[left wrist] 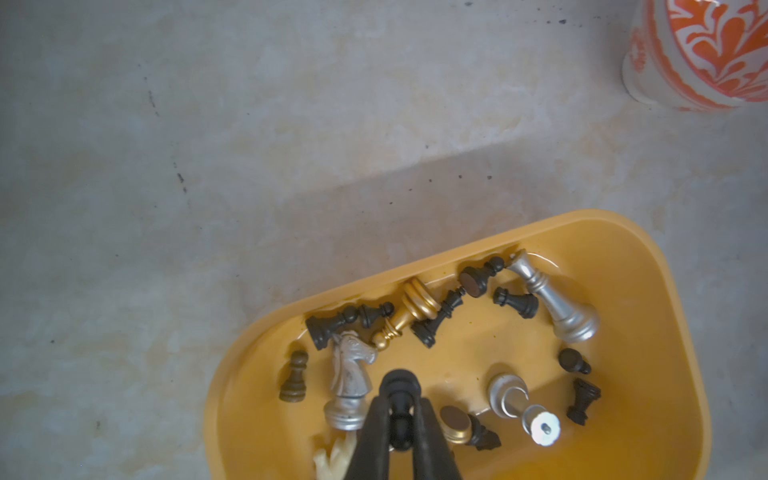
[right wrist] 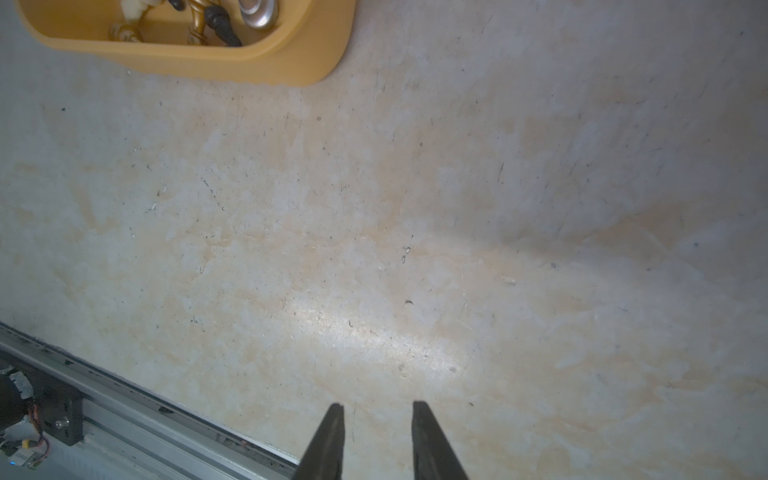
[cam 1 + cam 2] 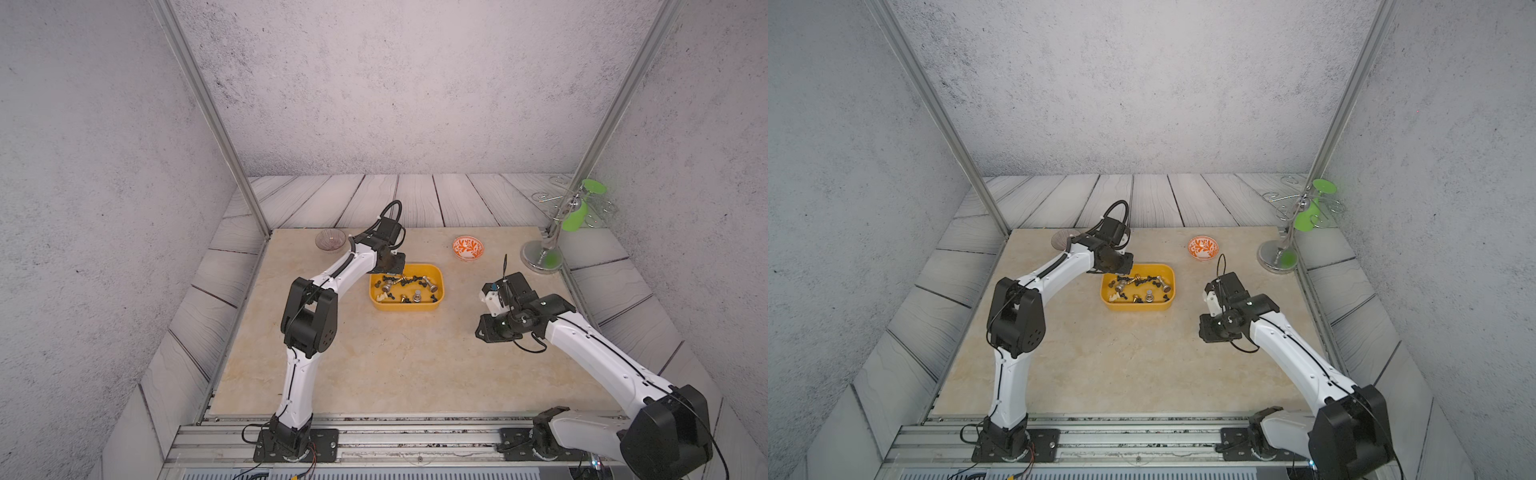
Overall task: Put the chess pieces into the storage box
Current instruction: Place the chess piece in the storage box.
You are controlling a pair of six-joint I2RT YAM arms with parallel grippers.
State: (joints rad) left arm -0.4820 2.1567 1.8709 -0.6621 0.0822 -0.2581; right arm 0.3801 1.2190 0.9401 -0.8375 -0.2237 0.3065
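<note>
The yellow-orange storage box (image 3: 405, 306) (image 3: 1136, 306) sits mid-table toward the back, and several chess pieces (image 3: 405, 286) lie in it: black ones, gold and silver ones, and a cream one. In the left wrist view a silver knight (image 1: 351, 374) and a gold piece (image 1: 411, 311) lie on the box floor. My left gripper (image 1: 399, 397) hangs over the box's left end, shut on a black pawn (image 1: 399, 380). My right gripper (image 2: 376, 409) is open and empty over bare table, right of the box (image 2: 266, 62).
An orange-patterned bowl (image 3: 468, 248) stands behind the box to the right, and a clear glass bowl (image 3: 330, 240) sits at the back left beside my left arm. A metal stand with green cups (image 3: 544, 257) occupies the back right corner. The mounting rail (image 2: 124, 415) runs along the table's front edge.
</note>
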